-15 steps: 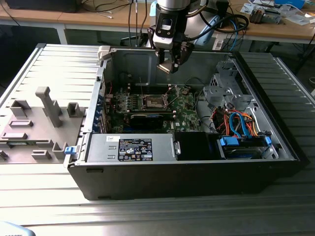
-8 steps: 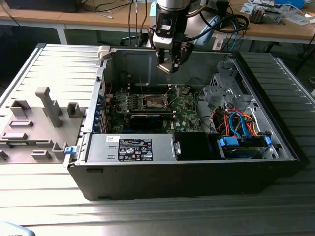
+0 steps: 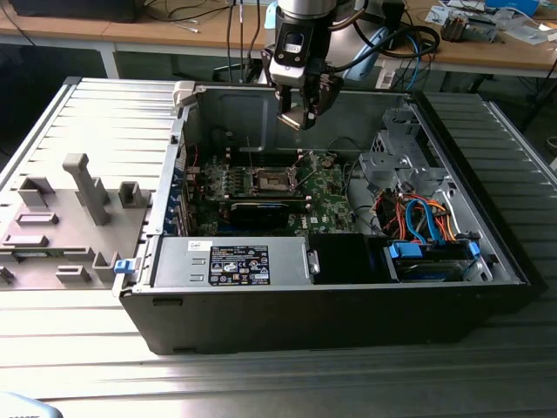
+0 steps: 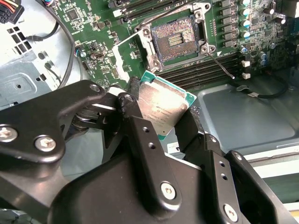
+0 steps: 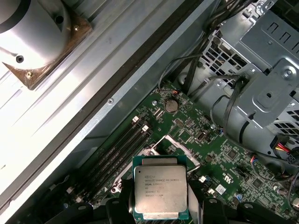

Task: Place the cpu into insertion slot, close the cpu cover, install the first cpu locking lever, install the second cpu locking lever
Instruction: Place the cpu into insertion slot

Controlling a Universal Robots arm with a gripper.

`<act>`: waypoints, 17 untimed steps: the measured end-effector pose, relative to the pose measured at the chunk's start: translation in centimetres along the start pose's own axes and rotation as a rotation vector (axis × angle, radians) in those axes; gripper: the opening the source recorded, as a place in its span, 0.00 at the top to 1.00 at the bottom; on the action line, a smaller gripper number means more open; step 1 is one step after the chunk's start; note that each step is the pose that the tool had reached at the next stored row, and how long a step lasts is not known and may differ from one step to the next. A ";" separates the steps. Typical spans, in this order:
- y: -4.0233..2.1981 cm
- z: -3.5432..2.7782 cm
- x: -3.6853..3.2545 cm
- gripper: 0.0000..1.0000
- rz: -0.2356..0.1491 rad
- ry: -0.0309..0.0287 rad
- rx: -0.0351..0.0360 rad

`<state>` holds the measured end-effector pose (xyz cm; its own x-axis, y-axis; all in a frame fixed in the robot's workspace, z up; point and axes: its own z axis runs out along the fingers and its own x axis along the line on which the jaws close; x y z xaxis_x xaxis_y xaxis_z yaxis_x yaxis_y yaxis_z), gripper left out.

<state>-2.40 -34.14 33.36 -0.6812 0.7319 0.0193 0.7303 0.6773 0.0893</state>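
Gripping the chip [image 4: 163,100] by two opposite edges, the gripper [image 4: 161,111] hangs above the green board [image 3: 329,198] in the open computer case [image 3: 348,300], with the socket [image 4: 175,42] below and its cover [image 4: 125,58] flipped up. Best handled, I judge, by keeping the chip level, squaring its corners to the socket and lowering straight, no sliding

Ribbed grey metal table [image 3: 261,383] carries an open black PC case [image 3: 348,313] lying on its side, about mid-table. Grey fixture [image 3: 61,226] with upright posts and slots sits on the table just beside the case, at the exterior view's left. Pale rounded object [image 3: 22,407] lies well apart from the case at the table's near edge; can't tell what it is.
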 end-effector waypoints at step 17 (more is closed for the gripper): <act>0.00 0.00 0.00 0.45 0.014 -0.0013 -0.0003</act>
<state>-2.40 -34.14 33.36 -0.6705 0.7417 0.0194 0.7400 0.6667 0.0893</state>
